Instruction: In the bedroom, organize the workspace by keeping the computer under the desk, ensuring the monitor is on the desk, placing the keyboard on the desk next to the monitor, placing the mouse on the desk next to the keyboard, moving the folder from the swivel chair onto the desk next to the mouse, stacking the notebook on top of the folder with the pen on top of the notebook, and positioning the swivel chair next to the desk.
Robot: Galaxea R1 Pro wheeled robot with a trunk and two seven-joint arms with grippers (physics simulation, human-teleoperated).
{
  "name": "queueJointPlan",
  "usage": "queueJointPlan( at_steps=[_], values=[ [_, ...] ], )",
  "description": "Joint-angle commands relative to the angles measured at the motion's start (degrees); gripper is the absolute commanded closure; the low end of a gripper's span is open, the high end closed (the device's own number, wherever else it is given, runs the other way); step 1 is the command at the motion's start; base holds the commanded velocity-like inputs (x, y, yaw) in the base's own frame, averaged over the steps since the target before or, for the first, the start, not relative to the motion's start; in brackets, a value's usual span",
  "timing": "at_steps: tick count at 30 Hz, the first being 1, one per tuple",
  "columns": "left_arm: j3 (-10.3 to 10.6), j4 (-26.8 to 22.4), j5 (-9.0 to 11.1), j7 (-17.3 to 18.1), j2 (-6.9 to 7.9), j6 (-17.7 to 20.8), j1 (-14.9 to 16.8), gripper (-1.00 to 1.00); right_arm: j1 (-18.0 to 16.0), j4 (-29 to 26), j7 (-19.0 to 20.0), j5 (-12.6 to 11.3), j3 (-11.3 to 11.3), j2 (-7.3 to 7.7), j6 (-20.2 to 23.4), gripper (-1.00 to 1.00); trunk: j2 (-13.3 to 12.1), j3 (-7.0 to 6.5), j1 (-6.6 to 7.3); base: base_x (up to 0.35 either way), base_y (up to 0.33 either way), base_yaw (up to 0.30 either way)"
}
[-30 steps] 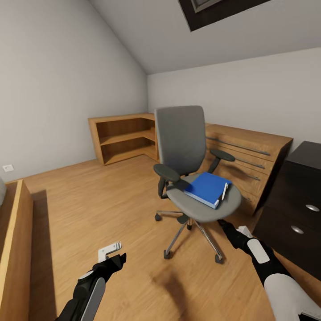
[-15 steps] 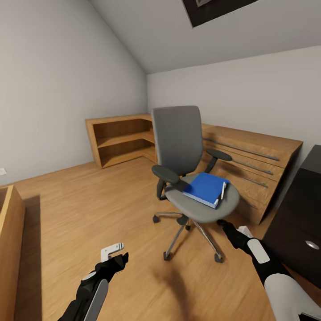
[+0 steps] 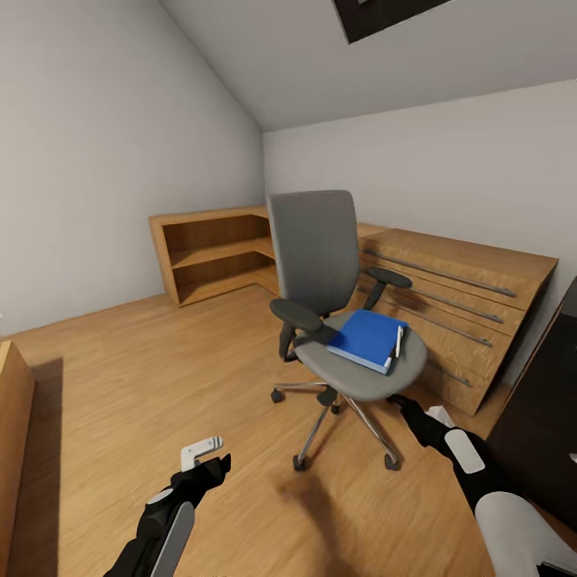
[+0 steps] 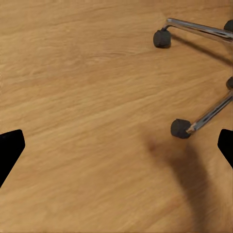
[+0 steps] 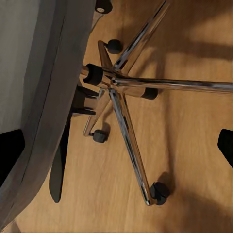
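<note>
Your left gripper (image 3: 210, 458) hangs low over the wooden floor (image 3: 144, 377) short of the chair base, and its jaws stand wide apart with nothing between them; in the left wrist view its dark fingertips (image 4: 9, 148) sit at the far edges of the picture over bare boards. Further right, the swivel chair (image 3: 328, 272) stands out in the room in front of the wooden chest of drawers (image 3: 457, 304), so you have not yet brought it beside the desk. The folder (image 3: 365, 338) still lies on the seat toward its front right edge, with the pen (image 3: 398, 340) resting along the folder's right edge; neither has been lifted. Your right gripper (image 3: 398, 401) sits just under the seat's front rim, empty and spread wide. As far as these views tell, the folder move, the stacking and the chair placement all remain for you.
</note>
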State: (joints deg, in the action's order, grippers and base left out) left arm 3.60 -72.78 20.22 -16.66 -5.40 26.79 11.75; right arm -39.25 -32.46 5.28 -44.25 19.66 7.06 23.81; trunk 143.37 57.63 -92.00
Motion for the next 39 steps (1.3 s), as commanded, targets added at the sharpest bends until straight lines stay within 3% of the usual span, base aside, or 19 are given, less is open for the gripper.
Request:
queueJointPlan(
  at_steps=[1,15,20,24,25,27,29,30,32,36,38,39],
  values=[
    [0.09,-0.08,0.61,-0.52,0.01,0.16,0.03,-1.00,-0.04,-0.04,0.17,-0.05,0.29,-0.03,0.36,-1.00,0.03,0.06,0.02,-0.137,0.000,0.000],
    [0.17,-0.06,0.61,-0.55,-0.05,0.13,0.03,-1.00,0.02,-0.74,0.17,0.20,0.25,0.16,0.20,-1.00,0.03,0.06,0.02,-0.305,0.000,0.000],
    [0.18,-0.08,0.61,-0.56,-0.05,0.11,0.03,-1.00,1.16,-10.25,0.11,0.21,0.22,0.04,0.33,-1.00,0.03,0.06,0.02,-0.336,0.000,0.000],
    [0.64,-0.08,0.57,-0.56,-0.05,0.11,0.03,-1.00,5.37,-19.77,-0.05,0.23,0.20,-0.02,0.42,-1.00,-0.01,-0.61,0.10,-0.336,0.000,0.000],
    [0.88,-0.08,0.65,-0.36,-0.04,0.13,0.03,-1.00,8.50,-27.06,-0.44,1.22,-0.53,-0.09,0.44,-1.00,-0.03,-0.83,0.12,-0.120,0.000,0.000],
    [0.91,-0.08,0.68,-0.43,-0.05,0.12,0.03,-1.00,10.45,-32.83,-2.22,3.52,-2.58,-0.11,0.61,-1.00,-0.05,-1.27,0.18,-0.050,0.000,0.000],
    [0.89,-0.15,0.69,-0.55,-0.05,0.11,0.03,-1.00,11.62,-36.41,-4.67,5.19,-4.19,-0.13,1.22,-1.00,-0.08,-1.72,0.23,-0.023,0.000,0.000],
    [0.89,-0.28,0.69,-0.64,-0.05,0.11,0.03,-1.00,12.73,-39.72,-7.85,6.26,-5.37,-0.14,1.88,-1.00,-0.09,-1.94,0.25,-0.010,0.000,0.000],
    [0.90,-0.40,0.69,-0.71,-0.07,0.11,0.03,-1.00,13.46,-42.45,-11.44,6.82,-6.06,-0.39,2.29,-1.00,-0.12,-2.38,0.30,-0.006,0.000,0.000],
    [0.95,-1.58,0.69,-0.93,-0.17,-0.26,0.03,-1.00,14.12,-47.53,-21.17,7.96,-7.13,-3.14,3.10,-1.00,-1.34,-3.14,0.99,-0.002,0.000,0.000],
    [0.96,-2.39,0.66,-0.88,-0.19,-1.65,0.03,-1.00,14.23,-51.19,-32.77,11.08,-12.06,-5.05,5.03,-1.00,-2.14,-3.50,1.43,0.000,0.000,0.000],
    [0.96,-2.64,0.64,-0.85,-0.16,-2.44,0.03,-1.00,14.26,-53.26,-40.94,12.47,-16.72,-5.72,5.93,-1.00,-2.54,-3.68,1.65,0.000,0.000,0.000]
  ],
)
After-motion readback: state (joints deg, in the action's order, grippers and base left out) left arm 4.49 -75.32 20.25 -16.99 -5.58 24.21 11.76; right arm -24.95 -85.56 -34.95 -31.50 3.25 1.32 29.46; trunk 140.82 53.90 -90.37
